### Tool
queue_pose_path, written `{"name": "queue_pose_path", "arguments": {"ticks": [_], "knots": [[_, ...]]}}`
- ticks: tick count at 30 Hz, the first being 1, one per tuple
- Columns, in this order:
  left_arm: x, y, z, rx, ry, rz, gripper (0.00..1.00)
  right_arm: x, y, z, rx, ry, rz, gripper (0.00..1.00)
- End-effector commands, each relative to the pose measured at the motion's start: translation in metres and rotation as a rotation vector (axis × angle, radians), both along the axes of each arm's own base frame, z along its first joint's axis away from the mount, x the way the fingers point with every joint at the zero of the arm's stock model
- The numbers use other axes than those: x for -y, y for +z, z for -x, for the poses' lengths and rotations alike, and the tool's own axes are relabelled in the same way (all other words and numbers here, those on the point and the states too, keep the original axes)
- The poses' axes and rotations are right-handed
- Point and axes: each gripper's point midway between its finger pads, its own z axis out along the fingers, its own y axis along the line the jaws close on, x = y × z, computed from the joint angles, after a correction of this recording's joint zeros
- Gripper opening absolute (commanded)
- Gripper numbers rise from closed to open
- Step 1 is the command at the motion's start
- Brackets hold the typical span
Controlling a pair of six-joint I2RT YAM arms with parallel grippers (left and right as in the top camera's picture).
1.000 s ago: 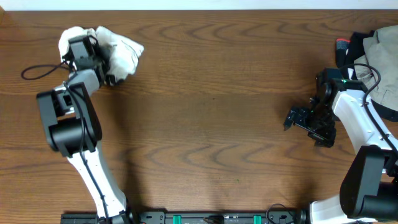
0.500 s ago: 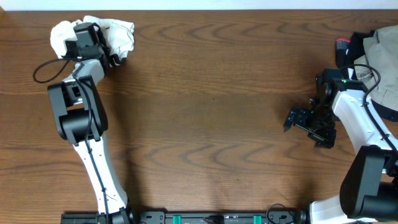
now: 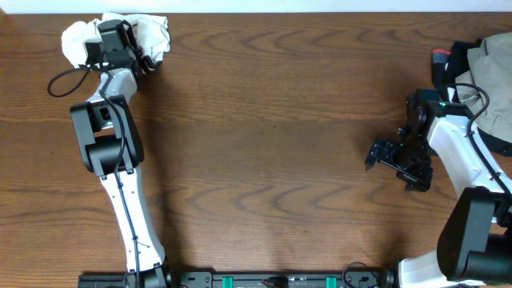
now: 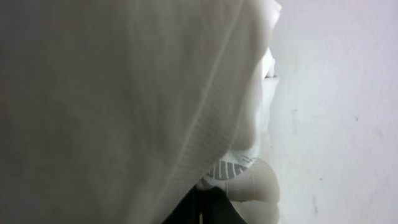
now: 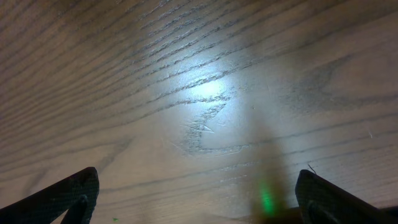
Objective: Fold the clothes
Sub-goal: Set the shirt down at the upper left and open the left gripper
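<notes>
The bench (image 3: 272, 144) is filling the overhead view, one sheet of dark brown wood. The right wrist view is showing its grain close up (image 5: 205, 93), with a bright glare patch on it.

Two arms are reaching over it. The left arm (image 3: 108, 144) is stretching to the far left corner, and the right arm (image 3: 464, 160) is bending in from the right edge.

One white garment, the clothes (image 3: 156, 36), is lying bunched in that far left corner, spreading out on both sides of the left arm's wrist. Only the left wrist view is showing its ribbed weave (image 4: 93, 93), hanging right in front of the lens and covering most of the frame beside a plain pale surface (image 4: 336, 112).

One heap of beige cloth (image 3: 492, 72) is sitting at the right edge, showing in the overhead view alone.

There are two tools. The left tool (image 3: 120, 44) is sitting buried in the clothes. I cannot tell whether it is gripping them, since only a dark sliver is showing under the fabric. The right tool (image 3: 392, 164) is hovering low over bare wood, and its own view (image 5: 199, 193) is showing the fingers spread wide with nothing between them.

One small red-and-black item (image 3: 440, 58) is peeking out beside the beige heap.
</notes>
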Motion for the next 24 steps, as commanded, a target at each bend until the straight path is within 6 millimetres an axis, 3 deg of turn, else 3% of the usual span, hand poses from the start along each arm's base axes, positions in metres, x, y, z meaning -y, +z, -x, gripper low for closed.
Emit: {"name": "queue_pose_path", "arguments": {"ticks": [1,9,17,20,24], "knots": [[0.009,-0.032,-0.001,-0.058,-0.049,-0.025,0.06,0.003,0.002,-0.002,0.01,0.006,0.009,0.99],[0.013,-0.035,0.0,-0.079,-0.096,-0.029,0.07,0.003,0.002,-0.005,0.023,0.006,0.01,0.99],[0.018,-0.031,-0.002,-0.058,-0.25,-0.006,0.5,0.004,0.001,-0.009,0.039,0.006,0.012,0.99],[0.017,-0.017,-0.004,-0.035,-0.309,-0.024,0.51,0.004,0.001,-0.014,0.058,0.006,0.013,0.99],[0.017,0.015,-0.007,0.017,-0.371,-0.044,0.61,0.005,0.0,-0.019,0.08,0.006,0.016,0.99]]}}
